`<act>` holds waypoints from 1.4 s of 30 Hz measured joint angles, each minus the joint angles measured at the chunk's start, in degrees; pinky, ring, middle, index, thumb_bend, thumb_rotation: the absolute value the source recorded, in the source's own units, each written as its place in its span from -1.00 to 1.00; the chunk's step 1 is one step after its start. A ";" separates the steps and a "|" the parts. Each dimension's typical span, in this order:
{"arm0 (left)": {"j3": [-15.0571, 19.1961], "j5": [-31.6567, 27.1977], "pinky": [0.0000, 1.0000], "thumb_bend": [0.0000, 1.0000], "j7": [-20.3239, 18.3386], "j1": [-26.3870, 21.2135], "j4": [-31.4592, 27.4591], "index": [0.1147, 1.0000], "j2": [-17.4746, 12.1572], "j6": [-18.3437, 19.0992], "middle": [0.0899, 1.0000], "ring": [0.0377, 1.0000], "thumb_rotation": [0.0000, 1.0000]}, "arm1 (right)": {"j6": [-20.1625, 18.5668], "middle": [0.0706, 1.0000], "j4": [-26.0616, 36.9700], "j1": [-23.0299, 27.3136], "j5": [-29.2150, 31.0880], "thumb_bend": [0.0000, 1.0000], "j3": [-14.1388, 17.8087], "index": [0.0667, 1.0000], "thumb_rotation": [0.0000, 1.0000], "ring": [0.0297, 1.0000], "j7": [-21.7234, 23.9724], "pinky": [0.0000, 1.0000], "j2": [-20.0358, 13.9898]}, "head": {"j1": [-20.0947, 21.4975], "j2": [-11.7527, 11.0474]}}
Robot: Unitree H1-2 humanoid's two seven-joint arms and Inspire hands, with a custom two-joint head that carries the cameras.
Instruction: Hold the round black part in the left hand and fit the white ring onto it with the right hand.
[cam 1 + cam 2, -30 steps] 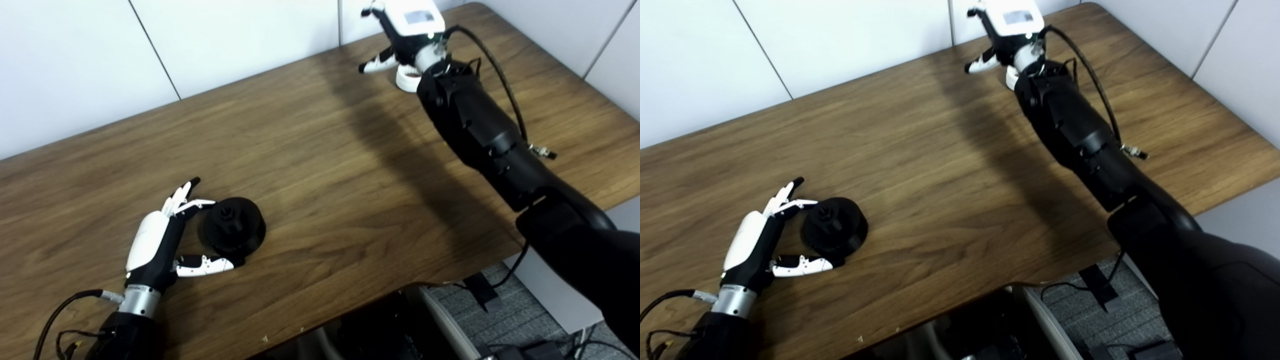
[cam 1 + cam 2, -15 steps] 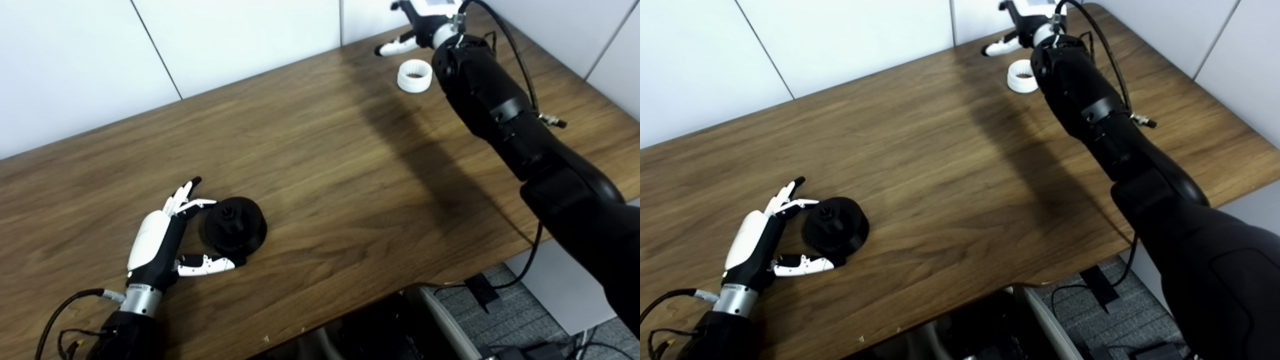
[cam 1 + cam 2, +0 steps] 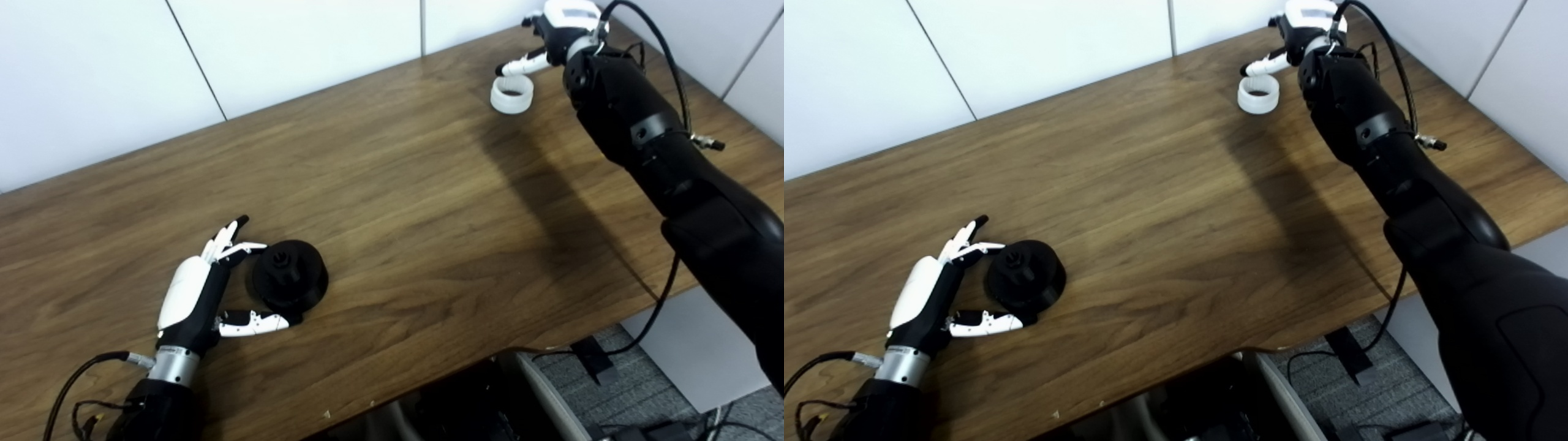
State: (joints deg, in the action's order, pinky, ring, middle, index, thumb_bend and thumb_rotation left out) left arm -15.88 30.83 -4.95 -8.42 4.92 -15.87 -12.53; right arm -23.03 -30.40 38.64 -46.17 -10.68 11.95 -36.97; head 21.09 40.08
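Since a second ago our right hand (image 3: 554, 30) has shifted right, uncovering the white ring (image 3: 511, 95). Nearest, our left hand (image 3: 196, 294) lies open on the table (image 3: 392, 202), fingers cupped around the round black part (image 3: 288, 275). Far off, the right hand's fingers are open; one touches the ring's rim.

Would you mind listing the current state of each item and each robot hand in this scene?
Round black part: resting on the table, not lifted, stub pointing up.
White ring: lying flat on the table, opening up, not yet fitted.
Left robot hand: open, fingers and thumb cupped around the black part.
Right robot hand: open, thumb reaching over the ring, not gripping it.
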 measured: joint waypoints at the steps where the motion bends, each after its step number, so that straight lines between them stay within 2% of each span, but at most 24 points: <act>1: 0.00 -0.01 1.00 1.00 -0.01 0.00 0.00 0.20 0.00 0.00 1.00 1.00 -0.26 | -0.03 0.58 0.00 0.00 0.26 0.49 -0.08 0.74 0.24 0.65 0.23 0.42 -0.06 | 0.00 0.00; 6: 0.00 -0.03 1.00 1.00 -0.03 0.00 0.00 0.19 0.01 0.00 1.00 1.00 -0.28 | -0.04 0.48 0.01 -0.19 1.11 0.52 -0.91 0.73 0.26 0.51 1.58 0.22 -0.88 | -0.44 0.18; 10: 0.08 -0.07 1.00 1.00 -0.06 0.05 -0.05 0.19 0.01 0.11 1.00 1.00 -0.27 | -0.30 0.48 0.02 -0.53 2.28 0.53 -1.06 0.73 0.26 0.51 2.57 0.14 -1.42 | -0.44 0.26; 12: 0.09 -0.07 1.00 1.00 -0.06 0.08 -0.09 0.19 0.01 0.13 1.00 1.00 -0.27 | -0.24 0.44 -0.01 -0.87 2.86 0.57 -1.22 0.73 0.33 0.50 2.82 0.12 -1.41 | -0.53 0.44; 18: 0.10 -0.14 1.00 1.00 -0.13 0.23 -0.35 0.19 0.03 0.36 1.00 1.00 -0.31 | -0.21 0.50 -0.41 -1.04 3.87 0.66 -2.47 0.76 0.45 0.58 2.98 0.27 -1.36 | -0.97 0.70; 20: 0.11 -0.22 1.00 1.00 -0.17 0.44 -0.64 0.19 0.07 0.56 1.00 1.00 -0.29 | -0.25 0.51 -0.40 -1.07 4.33 0.67 -2.92 0.78 0.48 0.58 3.30 0.25 -1.32 | -0.97 0.70; 26: 0.11 -0.20 1.00 1.00 -0.07 0.46 -0.64 0.19 0.07 0.54 1.00 1.00 -0.25 | -0.27 0.51 -0.37 -1.08 4.68 0.67 -3.75 0.78 0.49 0.59 3.45 0.26 -1.30 | -1.23 0.79; 31: 0.07 -0.07 1.00 1.00 -0.09 0.49 -0.69 0.19 0.08 0.63 1.00 1.00 -0.27 | -0.25 0.62 -0.20 -1.07 4.63 0.72 -4.54 0.79 0.53 0.69 3.58 0.40 -1.31 | -1.41 0.88; 36: 0.05 0.36 1.00 1.00 -0.06 0.59 -0.81 0.19 0.15 0.81 1.00 1.00 -0.26 | -0.03 0.62 -0.17 -1.04 4.47 0.68 -5.33 0.79 0.56 0.71 3.48 0.45 -1.32 | -1.67 0.88; 42: 0.06 0.40 1.00 1.00 -0.02 0.65 -0.87 0.19 0.21 0.83 1.00 1.00 -0.27 | -0.01 0.52 -0.17 -1.02 4.54 0.60 -5.44 0.77 0.51 0.62 3.39 0.32 -1.32 | -1.67 0.88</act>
State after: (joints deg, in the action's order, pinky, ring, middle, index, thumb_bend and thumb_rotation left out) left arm -15.82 31.23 -4.97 -7.77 4.05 -15.66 -11.70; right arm -23.04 -30.56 37.61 -41.64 -16.12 15.34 -38.29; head 19.42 40.96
